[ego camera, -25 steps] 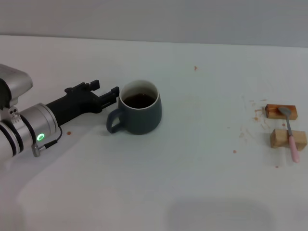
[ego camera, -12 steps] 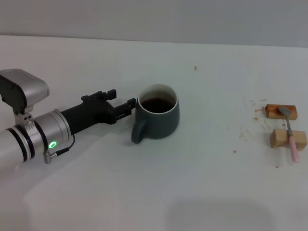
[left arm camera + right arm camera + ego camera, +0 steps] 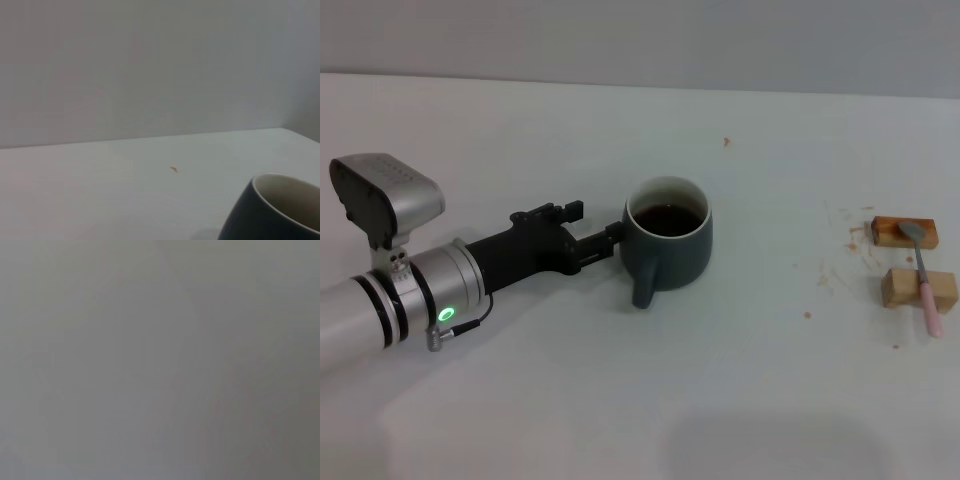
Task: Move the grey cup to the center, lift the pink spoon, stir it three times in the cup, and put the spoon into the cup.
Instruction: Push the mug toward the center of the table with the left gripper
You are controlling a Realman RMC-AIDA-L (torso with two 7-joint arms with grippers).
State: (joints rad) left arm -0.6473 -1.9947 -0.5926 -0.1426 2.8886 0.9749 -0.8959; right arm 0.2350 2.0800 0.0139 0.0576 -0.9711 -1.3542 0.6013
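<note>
Left gripper [image 3: 613, 240] tips visible outside cup wall; not gripping.

Spoon [image 3: 923, 276] far right of cup [image 3: 669, 245]

Lighting even, diffuse, overhead. Soft faint shadows beside mug [image 3: 668, 247] and arm on table [image 3: 740, 380]. No glare. Right wrist view blank grey.

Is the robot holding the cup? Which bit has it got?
The left gripper touches the grey cup at its outer wall, on the side nearest the arm; it does not grip, it just pushes.
</note>
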